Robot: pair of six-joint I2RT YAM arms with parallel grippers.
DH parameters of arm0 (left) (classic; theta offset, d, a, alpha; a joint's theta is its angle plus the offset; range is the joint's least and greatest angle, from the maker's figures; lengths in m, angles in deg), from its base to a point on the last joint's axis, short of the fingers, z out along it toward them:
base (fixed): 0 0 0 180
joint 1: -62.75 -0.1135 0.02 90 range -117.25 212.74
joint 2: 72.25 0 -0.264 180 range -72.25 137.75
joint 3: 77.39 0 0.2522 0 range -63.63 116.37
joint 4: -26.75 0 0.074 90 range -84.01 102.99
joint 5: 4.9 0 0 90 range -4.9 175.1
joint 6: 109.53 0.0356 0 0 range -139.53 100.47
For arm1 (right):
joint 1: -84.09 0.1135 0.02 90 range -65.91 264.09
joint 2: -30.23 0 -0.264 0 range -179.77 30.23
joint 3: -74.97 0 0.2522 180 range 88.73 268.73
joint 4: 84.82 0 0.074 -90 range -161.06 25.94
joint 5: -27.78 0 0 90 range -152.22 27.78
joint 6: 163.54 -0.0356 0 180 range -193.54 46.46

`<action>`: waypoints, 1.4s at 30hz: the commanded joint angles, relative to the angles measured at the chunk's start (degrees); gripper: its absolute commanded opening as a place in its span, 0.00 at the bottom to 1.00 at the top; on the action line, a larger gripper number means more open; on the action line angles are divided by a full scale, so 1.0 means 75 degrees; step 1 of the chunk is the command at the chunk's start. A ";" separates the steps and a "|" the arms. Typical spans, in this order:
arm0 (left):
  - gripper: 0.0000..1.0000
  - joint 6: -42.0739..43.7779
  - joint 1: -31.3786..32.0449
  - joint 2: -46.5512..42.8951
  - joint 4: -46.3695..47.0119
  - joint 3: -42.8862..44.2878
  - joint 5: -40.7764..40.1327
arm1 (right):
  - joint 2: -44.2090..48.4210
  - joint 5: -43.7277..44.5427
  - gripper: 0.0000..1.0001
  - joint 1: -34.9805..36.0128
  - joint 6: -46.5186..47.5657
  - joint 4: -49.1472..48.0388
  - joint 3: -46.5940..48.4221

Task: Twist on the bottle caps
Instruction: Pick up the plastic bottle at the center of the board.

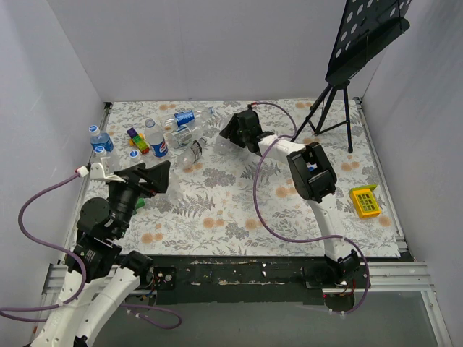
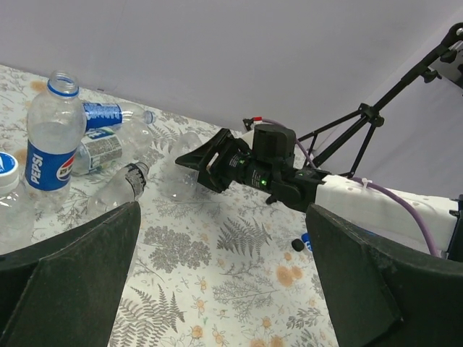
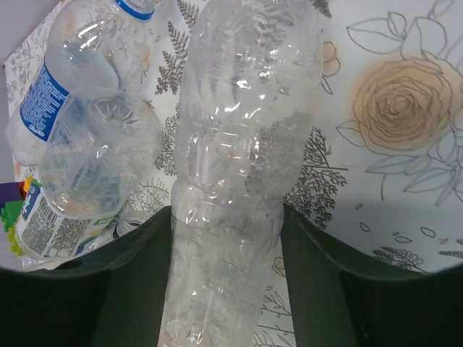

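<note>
Starting nearest the bases, the left gripper point(image 1: 155, 179) is held wide apart, with nothing between its fingers. Farther out, the right gripper point(image 1: 228, 130) is closing around a clear unlabelled plastic bottle point(image 3: 242, 144) lying on the flowered table point(image 1: 239, 210); only the right wrist view shows both fingers touching it. Beyond and leftward, at least five other clear plastic bottles point(image 1: 189, 116) are counted, at least three wearing small round blue plastic caps point(image 1: 94, 129). The open neck of an upright blue-labelled bottle point(image 2: 51, 137) is shown best by the left wrist view.
</note>
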 commanded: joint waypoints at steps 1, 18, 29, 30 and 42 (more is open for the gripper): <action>0.98 -0.0229 0.0011 0.0326 -0.0037 0.0149 0.0446 | 0.0714 -0.0511 0.52 -0.0110 -0.0021 -0.0699 -0.1320; 0.98 -0.1880 0.0023 0.2891 0.0946 0.0700 0.3867 | 0.8107 -0.2152 0.38 0.0475 0.1819 -0.3877 -0.8812; 0.98 -0.1682 0.2294 0.4568 0.1592 0.1543 0.1484 | 1.0594 -0.2024 0.38 0.1800 0.3026 -0.3890 -0.9412; 0.98 -0.1717 0.2517 0.4627 0.1626 0.1556 0.1060 | 1.0653 -0.1989 0.38 0.1858 0.3073 -0.3878 -0.9435; 0.98 -0.1963 0.3316 0.5330 0.2538 0.1638 -0.0396 | 1.1087 -0.1848 0.40 0.2117 0.3496 -0.3632 -0.9623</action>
